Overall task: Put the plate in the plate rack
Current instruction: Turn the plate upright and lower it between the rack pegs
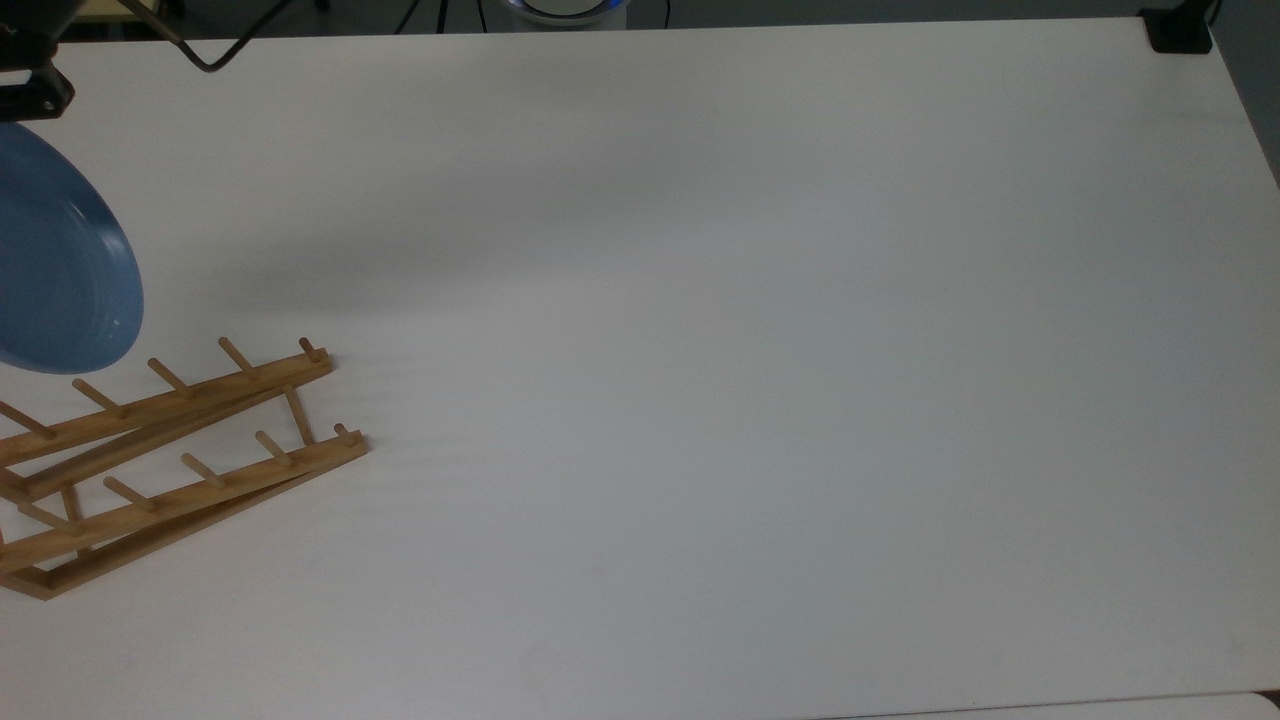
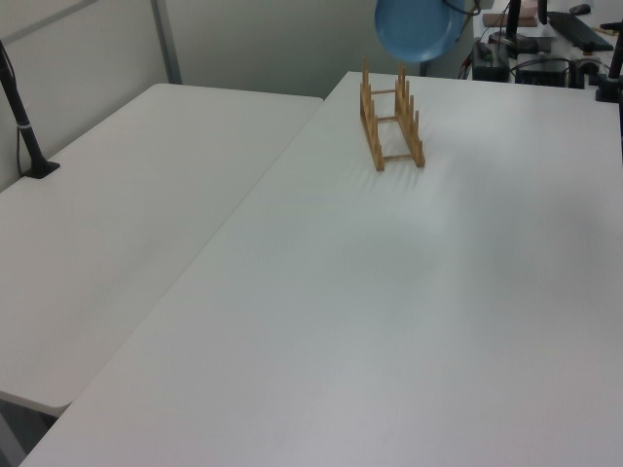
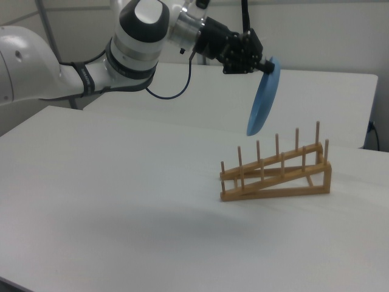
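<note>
Hanging from its top rim in the closed gripper [image 3: 265, 65], the plate [image 3: 263, 97] sits in the upper right of the right view, turned nearly on edge so that it reads as a thin blue ellipse. The plate rack [image 3: 276, 171] stands on the white table [image 3: 121, 201] below it, in the lower right of the same frame, its pegs pointing up and its rails running left to right and rising toward the right view's right. The plate's lower edge is clear of the peg tips, above the rack's middle pegs and not touching them. In the top view the plate [image 1: 60, 255] lies at the left edge, just above the rack [image 1: 170, 460] in the frame and apart from it. The coming move likely turns on this: the plate's face must stand across the rails so that its edge drops into a gap between neighbouring pegs. Whether it is already lined up with a gap cannot be told.
</note>
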Motion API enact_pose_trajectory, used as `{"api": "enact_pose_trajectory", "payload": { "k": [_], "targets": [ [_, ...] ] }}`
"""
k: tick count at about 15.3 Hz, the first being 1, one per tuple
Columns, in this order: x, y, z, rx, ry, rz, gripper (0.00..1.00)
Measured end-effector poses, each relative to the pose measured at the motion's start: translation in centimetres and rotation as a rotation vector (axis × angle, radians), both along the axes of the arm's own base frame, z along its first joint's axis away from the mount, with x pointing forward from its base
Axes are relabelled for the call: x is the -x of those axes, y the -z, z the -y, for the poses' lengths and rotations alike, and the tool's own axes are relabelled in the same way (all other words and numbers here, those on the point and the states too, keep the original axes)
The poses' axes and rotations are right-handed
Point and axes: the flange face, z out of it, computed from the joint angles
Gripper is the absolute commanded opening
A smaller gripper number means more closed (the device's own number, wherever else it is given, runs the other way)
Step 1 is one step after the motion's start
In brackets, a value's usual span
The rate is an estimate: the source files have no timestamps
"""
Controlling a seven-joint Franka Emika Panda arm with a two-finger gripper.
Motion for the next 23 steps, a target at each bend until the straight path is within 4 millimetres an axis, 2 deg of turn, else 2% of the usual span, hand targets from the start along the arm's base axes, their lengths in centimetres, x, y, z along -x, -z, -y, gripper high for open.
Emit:
{"api": "enact_pose_trajectory", "payload": {
  "k": [3, 6, 11, 15, 23],
  "targets": [
    [-0.9, 0.6, -1.4, 0.136, -0.046, -0.052, 0.0],
    [-2.5, 3.1, -3.1, 0.217, -0.083, -0.098, 0.0],
    [-4.7, 7.8, -4.4, 0.279, -0.106, -0.138, 0.0],
    [-5.8, 10.7, -4.9, 0.334, -0.124, -0.163, 0.0],
    [-6.8, 13.6, -5.8, 0.409, -0.155, -0.181, 0.0]
  ]
}}
